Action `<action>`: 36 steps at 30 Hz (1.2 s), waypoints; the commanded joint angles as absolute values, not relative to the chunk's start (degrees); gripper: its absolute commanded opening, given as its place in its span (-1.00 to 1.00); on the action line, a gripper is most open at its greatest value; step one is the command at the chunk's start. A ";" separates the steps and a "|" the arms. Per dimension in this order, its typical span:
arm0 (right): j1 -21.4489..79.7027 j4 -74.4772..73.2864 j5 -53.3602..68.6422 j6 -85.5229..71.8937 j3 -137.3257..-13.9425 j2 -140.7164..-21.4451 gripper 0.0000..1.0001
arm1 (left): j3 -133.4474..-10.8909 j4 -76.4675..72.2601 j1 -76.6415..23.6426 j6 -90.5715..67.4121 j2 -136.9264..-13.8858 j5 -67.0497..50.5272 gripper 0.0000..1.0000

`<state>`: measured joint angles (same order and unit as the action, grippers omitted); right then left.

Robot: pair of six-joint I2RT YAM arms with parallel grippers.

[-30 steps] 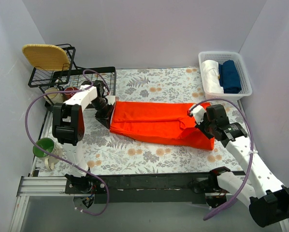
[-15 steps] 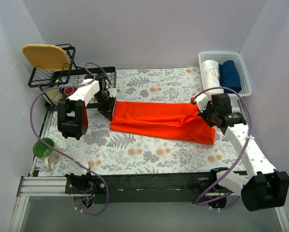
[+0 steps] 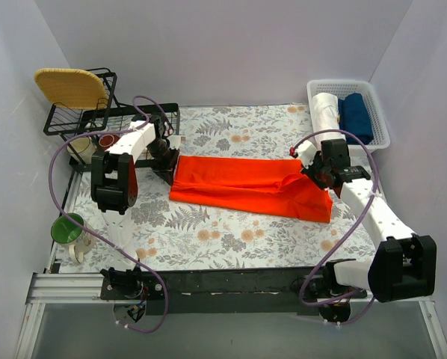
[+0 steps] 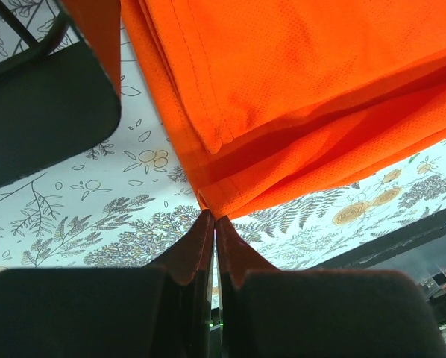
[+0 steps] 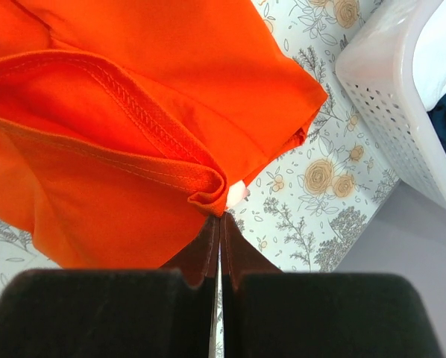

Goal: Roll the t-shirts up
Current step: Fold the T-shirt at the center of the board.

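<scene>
One orange-red t-shirt (image 3: pixel 238 183) lies folded into a long strip across the middle of the floral table. My left gripper (image 3: pixel 167 158) is at its left end. In the left wrist view that gripper (image 4: pixel 213 216) is shut on a corner of the layered t-shirt (image 4: pixel 297 74). My right gripper (image 3: pixel 307 170) is at the strip's right end, where the cloth bunches up. In the right wrist view it (image 5: pixel 221 218) is shut on a curled stitched hem of the t-shirt (image 5: pixel 133 89), beside a small white tag (image 5: pixel 236 195).
A white basket (image 3: pixel 358 148) at the back right holds a white roll and a dark blue roll; its wall (image 5: pixel 387 97) is close to my right gripper. A black wire rack (image 3: pixel 111 120) with a yellow woven plate (image 3: pixel 70 86) stands back left. A green mug (image 3: pixel 66 228) sits near left.
Both grippers have moved toward the back of the table with the shirt's ends in them. The strip has shifted back with them and is pulled straighter and flatter.
</scene>
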<state>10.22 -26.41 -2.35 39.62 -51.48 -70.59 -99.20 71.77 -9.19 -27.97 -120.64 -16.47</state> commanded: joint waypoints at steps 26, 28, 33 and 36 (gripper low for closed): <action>9.23 -14.59 -2.46 42.37 -60.73 -86.57 -0.97 | -105.91 70.66 -9.40 -29.71 -122.35 -14.33 -0.68; 9.32 -14.41 -2.20 41.66 -63.01 -86.66 -0.90 | -106.00 70.49 -9.40 -29.79 -121.47 -14.15 -0.54; 9.32 -17.83 -2.20 38.15 -67.32 -85.00 -0.21 | -103.03 70.05 -9.41 -29.71 -115.95 -12.48 -0.38; 9.23 -19.94 -0.89 37.53 -66.80 -82.01 0.11 | -98.03 68.91 -9.40 -29.18 -112.69 -11.87 -0.29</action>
